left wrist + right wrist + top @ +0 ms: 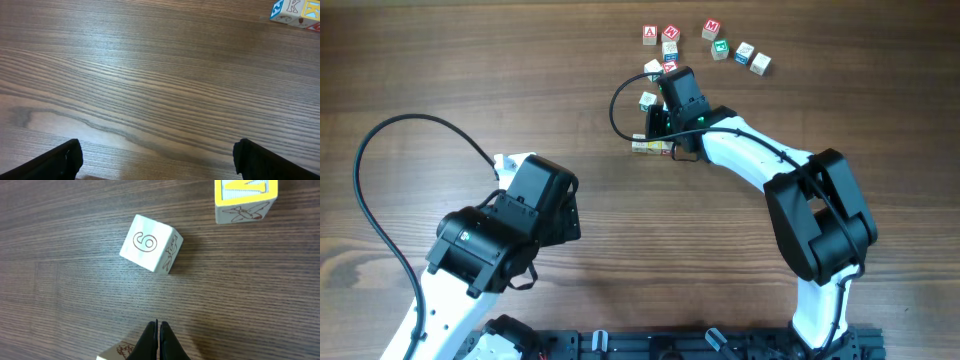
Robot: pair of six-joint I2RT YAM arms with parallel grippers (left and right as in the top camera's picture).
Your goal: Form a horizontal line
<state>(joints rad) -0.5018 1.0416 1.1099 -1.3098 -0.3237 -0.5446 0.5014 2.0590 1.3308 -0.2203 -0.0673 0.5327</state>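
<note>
Right gripper (157, 339): we are seeing its fingers pressed together with nothing between them, tips low over the wood table (65, 295). Just left of the tips, a cube corner (114, 353) is poking in at the bottom edge of the wrist view; we cannot tell whether it is touching. Beyond the tips, a pale "6" cube (150, 242) is sitting skewed, apart from the fingers. Farther right, a yellow-topped cube (245, 200) with an airplane drawing is showing at the top edge.

From overhead, we are finding the horizontal line (652, 147) just below this gripper's head. It is made of pale, yellow and red-marked cubes lying side by side, and its right end is lying close against the arm. A black cable (615, 105) is looping to the left of the wrist. Loose letter cubes (720, 48) are lying scattered above and to the right.

Left gripper (157, 162): its fingers are standing wide apart over bare wood, holding nothing, well apart from the line. A blue-edged cube (290, 11) is sitting in the top right corner of its view.
</note>
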